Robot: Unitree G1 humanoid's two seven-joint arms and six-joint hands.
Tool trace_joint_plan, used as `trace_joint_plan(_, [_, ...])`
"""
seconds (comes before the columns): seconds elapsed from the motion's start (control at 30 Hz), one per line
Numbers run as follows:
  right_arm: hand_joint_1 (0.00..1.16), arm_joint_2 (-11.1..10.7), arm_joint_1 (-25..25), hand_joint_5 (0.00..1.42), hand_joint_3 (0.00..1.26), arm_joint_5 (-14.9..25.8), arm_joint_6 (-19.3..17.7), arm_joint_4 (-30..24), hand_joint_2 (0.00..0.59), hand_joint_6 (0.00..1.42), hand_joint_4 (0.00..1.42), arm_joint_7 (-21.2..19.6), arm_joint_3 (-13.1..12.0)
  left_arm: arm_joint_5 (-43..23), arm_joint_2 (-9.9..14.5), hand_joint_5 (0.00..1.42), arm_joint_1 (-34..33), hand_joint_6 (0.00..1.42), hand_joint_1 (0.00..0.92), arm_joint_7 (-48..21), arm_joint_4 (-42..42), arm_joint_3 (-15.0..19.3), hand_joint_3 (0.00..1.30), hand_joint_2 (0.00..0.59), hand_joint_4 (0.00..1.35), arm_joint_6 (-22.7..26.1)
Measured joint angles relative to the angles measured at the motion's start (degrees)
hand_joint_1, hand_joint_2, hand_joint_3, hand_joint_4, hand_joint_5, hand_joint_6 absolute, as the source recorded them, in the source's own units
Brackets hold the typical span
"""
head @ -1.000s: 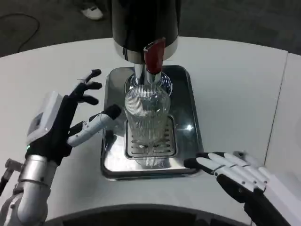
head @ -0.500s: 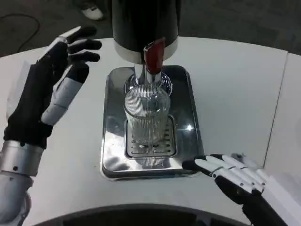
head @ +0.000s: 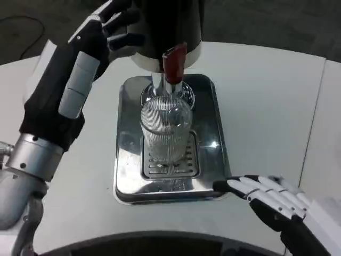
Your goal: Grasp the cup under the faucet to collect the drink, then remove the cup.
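A ribbed clear glass cup (head: 166,132) stands upright on the drain grate of a shiny metal drip tray (head: 210,112), directly below the faucet with its red lever (head: 174,63). The dark dispenser body (head: 165,26) rises behind it. My left hand (head: 80,69) is raised high at the upper left, fingers spread and reaching toward the dispenser's left side, holding nothing. My right hand (head: 269,200) hovers above the table at the tray's front right corner, fingers extended, holding nothing. Neither hand touches the cup.
The white round table (head: 266,101) stretches to the right of the tray. A seam to a second white surface (head: 327,133) runs down the far right. Dark floor lies beyond the table's far edge.
My left hand has risen from beside the cup's left side and moved up toward the dispenser body. The right hand has barely shifted. The cup stays in place.
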Motion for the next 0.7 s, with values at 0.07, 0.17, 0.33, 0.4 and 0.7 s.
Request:
trace_joint_plan(0.07, [0.54, -0.1, 0.0, 0.1, 0.2, 0.0, 0.0, 0.0, 0.461, 0.05, 0.14, -0.2, 0.0, 0.0, -0.4, 0.28, -0.4, 0.25, 0.0, -0.4, 0.0, 0.0, 0.18, 0.087, 0.16, 0.7])
trace_joint_plan(0.17, [0.54, -0.3, 0.0, 0.11, 0.2, 0.0, 0.0, 0.0, 0.459, 0.05, 0.14, -0.5, 0.1, 0.0, -0.8, 0.28, -1.8, 0.25, 0.0, -1.2, 0.3, 0.0, 0.17, 0.087, 0.16, 1.4])
trace_joint_plan(0.33, [0.54, -0.6, 0.1, 0.11, 0.2, 0.0, 0.0, 0.0, 0.457, 0.05, 0.14, -0.8, 0.3, 0.5, -1.8, 0.28, -3.9, 0.25, 0.0, -2.8, 1.3, -0.4, 0.17, 0.088, 0.16, 2.3])
trace_joint_plan(0.4, [0.54, -0.7, 0.1, 0.11, 0.2, 0.0, 0.0, 0.0, 0.457, 0.05, 0.14, -0.8, 0.3, 0.6, -2.2, 0.28, -4.3, 0.25, 0.0, -3.4, 1.3, -1.0, 0.17, 0.088, 0.16, 2.5])
trace_joint_plan(0.7, [0.54, -1.1, 0.3, 0.11, 0.2, 0.2, 0.0, 0.0, 0.457, 0.05, 0.14, -1.4, 0.3, 2.1, -2.5, 0.27, -6.7, 0.25, 0.0, -5.7, 3.5, -2.7, 0.17, 0.088, 0.16, 3.4])
